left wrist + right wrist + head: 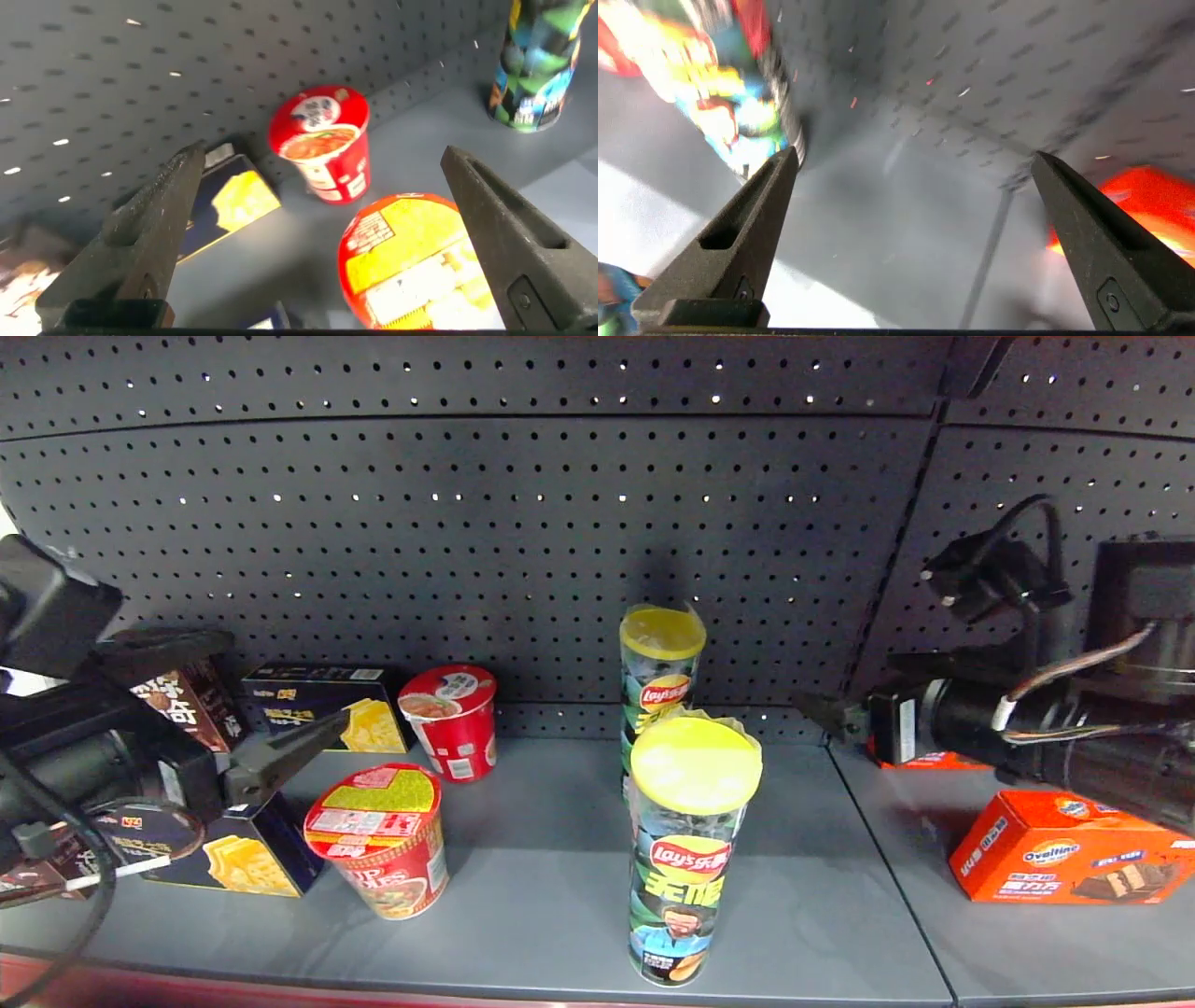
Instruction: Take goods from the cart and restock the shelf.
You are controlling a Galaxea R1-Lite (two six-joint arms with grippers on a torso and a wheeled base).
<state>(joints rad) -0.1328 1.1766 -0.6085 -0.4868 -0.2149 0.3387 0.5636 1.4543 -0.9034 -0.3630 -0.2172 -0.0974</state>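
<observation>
Fingers (149,233) of left gripper (322,154) and right gripper (915,157) gape empty over the shelf (541,859), so the next move is probably fetching goods from the cart.

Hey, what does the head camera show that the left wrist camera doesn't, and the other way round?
Head view alone: the orange box and the right tool. Left wrist view alone: a look along the left tool, its two fingers spread wide. Both: the red cup, the yellow-lidded noodle cup in front of it, and the rear dark box.
</observation>
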